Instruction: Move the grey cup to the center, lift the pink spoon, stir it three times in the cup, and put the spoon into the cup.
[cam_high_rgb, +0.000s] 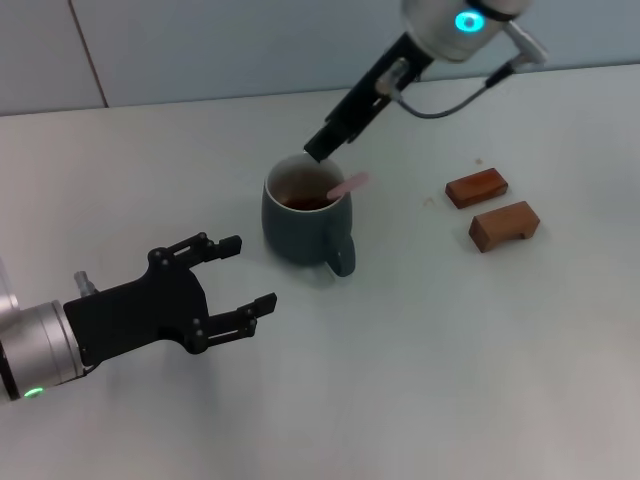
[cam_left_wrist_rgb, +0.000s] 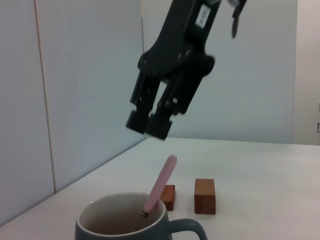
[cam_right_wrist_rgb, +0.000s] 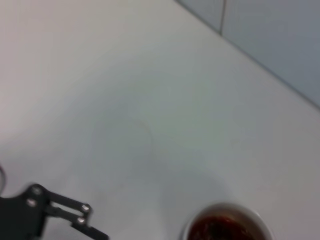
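The grey cup (cam_high_rgb: 300, 232) stands near the middle of the table, handle toward me, with dark liquid inside. The pink spoon (cam_high_rgb: 348, 184) stands in it, bowl down in the liquid, handle leaning on the rim toward the right. My right gripper (cam_high_rgb: 322, 150) hangs just above the cup's far rim, empty, fingers slightly apart and clear of the spoon. The left wrist view shows it (cam_left_wrist_rgb: 149, 125) above the spoon (cam_left_wrist_rgb: 162, 186) and the cup (cam_left_wrist_rgb: 95, 220). My left gripper (cam_high_rgb: 245, 272) is open and empty, low at the cup's front left.
Two brown wooden blocks (cam_high_rgb: 476, 188) (cam_high_rgb: 504, 225) lie to the right of the cup, and also show in the left wrist view (cam_left_wrist_rgb: 205, 196). A wall runs along the table's far edge. The right wrist view shows the cup's rim (cam_right_wrist_rgb: 225, 206) and my left gripper (cam_right_wrist_rgb: 75, 215).
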